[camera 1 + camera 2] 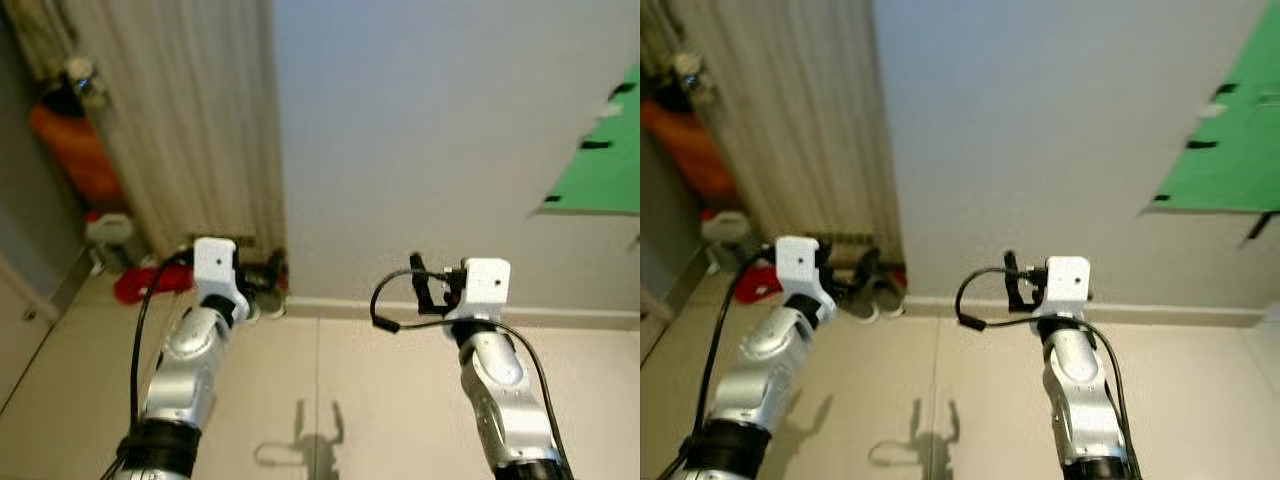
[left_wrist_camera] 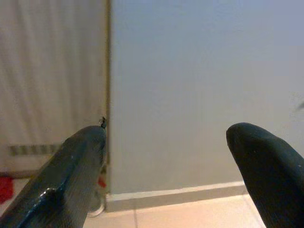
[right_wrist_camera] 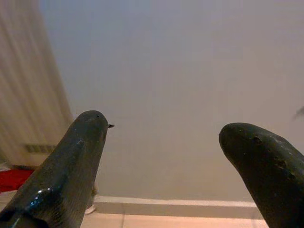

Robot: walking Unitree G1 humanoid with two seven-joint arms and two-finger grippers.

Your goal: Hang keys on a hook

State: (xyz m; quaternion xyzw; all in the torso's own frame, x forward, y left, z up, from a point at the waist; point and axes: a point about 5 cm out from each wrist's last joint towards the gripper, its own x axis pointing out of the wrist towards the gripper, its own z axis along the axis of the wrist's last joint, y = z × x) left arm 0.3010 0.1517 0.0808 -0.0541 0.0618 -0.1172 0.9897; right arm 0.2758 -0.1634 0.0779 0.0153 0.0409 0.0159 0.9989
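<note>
Ahead of me stands a plain grey wall (image 1: 420,130) with a wood-grained door (image 1: 190,110) beside it, no keys in sight. Both arms are raised, my left gripper (image 2: 166,156) and right gripper (image 3: 161,152) spread wide, empty. Keys should be light, hard, jangly, likely slippery; I'd pinch the ring

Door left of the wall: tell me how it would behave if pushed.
The door is flat with vertical wood grain, so it is probably stiff and would swing or resist rather than fold. It looks like solid wood, likely heavy.
</note>
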